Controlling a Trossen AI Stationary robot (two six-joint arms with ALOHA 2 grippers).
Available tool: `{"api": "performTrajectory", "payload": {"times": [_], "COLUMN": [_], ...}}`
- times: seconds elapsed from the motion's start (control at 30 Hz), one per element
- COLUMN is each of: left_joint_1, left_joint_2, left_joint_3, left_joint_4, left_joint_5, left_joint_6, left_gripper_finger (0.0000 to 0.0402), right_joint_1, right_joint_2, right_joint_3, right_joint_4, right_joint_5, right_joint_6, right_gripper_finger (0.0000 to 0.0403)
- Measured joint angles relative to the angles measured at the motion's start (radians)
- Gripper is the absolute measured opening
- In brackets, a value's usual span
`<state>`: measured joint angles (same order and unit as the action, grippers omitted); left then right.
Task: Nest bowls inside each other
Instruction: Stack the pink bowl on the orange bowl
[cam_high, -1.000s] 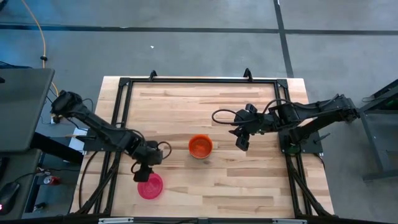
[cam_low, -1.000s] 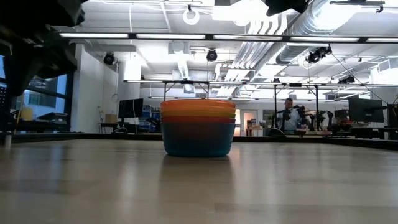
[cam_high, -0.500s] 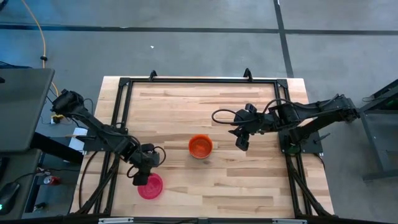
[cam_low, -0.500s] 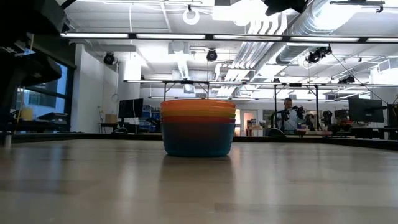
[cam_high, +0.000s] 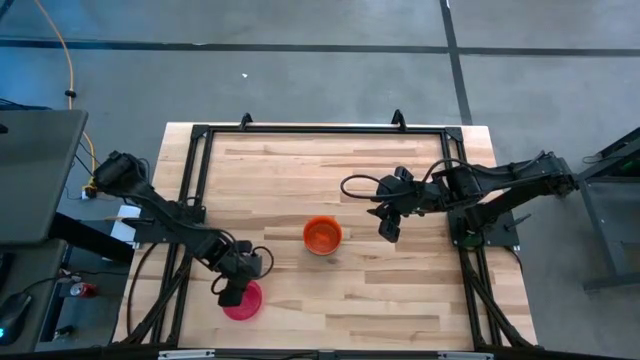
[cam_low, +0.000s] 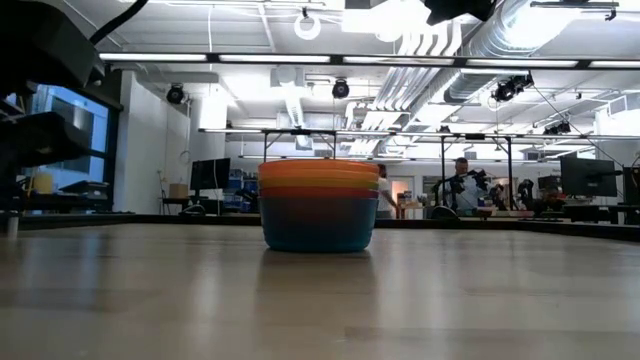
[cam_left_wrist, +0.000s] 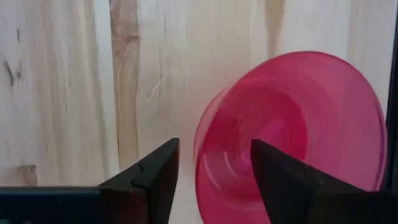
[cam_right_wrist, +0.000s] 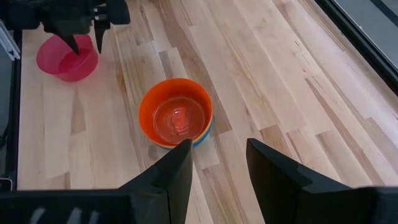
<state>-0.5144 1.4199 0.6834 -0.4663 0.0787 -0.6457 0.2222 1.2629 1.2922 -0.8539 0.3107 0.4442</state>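
A pink bowl (cam_high: 246, 302) stands on its base near the table's near-left corner. My left gripper (cam_high: 231, 291) is open above it, pointing down. In the left wrist view one finger (cam_left_wrist: 155, 177) is outside the bowl's rim (cam_left_wrist: 200, 140) and the other finger (cam_left_wrist: 280, 180) is over its hollow (cam_left_wrist: 298, 118). A stack of nested bowls (cam_high: 322, 235), orange on top and blue at the bottom (cam_low: 320, 228), rests mid-table. My right gripper (cam_high: 388, 230) hovers open to the right of the stack (cam_right_wrist: 177, 115).
A black metal frame (cam_high: 320, 129) borders the wooden table. Bare wood lies between the pink bowl (cam_right_wrist: 67, 59) and the stack. In the low view the left arm (cam_low: 40, 100) shows as a dark shape at the left, and people stand in the room behind.
My left gripper has moved toward the table's near edge and down, from beside the pink bowl's far rim until it straddles that rim. The stack and the pink bowl have kept their places.
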Motion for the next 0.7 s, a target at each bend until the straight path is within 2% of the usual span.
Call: {"api": "performTrajectory", "payload": {"times": [0.33,0.7], "left_joint_1": [0.000,0.012], "left_joint_2": [0.001,0.000], "left_joint_3": [0.000,0.000], "left_joint_4": [0.013,-0.036], "left_joint_5": [0.000,0.000], "left_joint_6": [-0.034,-0.059], "left_gripper_finger": [0.0112,0.0110], "right_joint_1": [0.000,0.000], "right_joint_2": [0.000,0.000], "right_joint_3": [0.000,0.000], "right_joint_4": [0.004,0.005], "right_joint_5": [0.000,0.000], "right_joint_6": [0.000,0.004], "right_gripper_finger": [0.0144,0.0144]}}
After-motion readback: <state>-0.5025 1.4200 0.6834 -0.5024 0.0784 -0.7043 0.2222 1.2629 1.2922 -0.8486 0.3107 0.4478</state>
